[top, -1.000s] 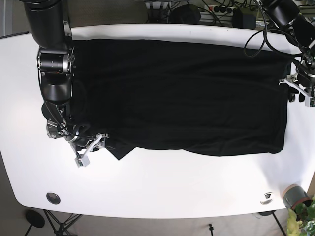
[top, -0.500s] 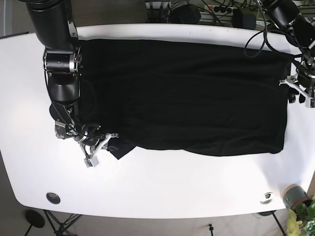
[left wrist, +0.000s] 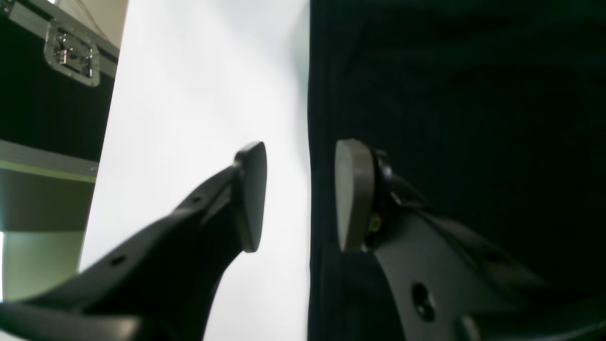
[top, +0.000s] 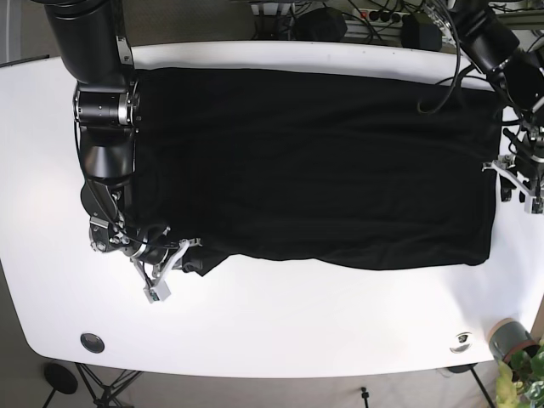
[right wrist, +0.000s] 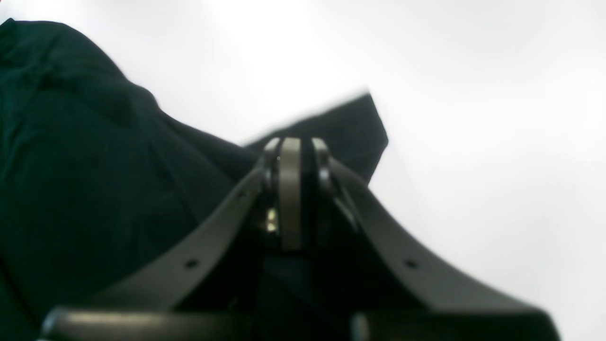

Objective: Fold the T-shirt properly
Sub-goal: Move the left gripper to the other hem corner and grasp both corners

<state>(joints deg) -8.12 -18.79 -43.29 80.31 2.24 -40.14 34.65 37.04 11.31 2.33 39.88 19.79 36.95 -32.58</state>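
Across the white bench (top: 280, 314) lies the flat black cotton T-shirt (top: 314, 161). Near its front-left edge, the right gripper (right wrist: 289, 189) seems clenched on a sleeve corner; the left gripper (left wrist: 300, 196) gapes astride the shirt's right-hand hem.

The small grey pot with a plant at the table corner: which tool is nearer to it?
Left. The left tool hangs at the T-shirt's edge, on the same side as the pot. The right tool is at the shirt's opposite end, across the table.
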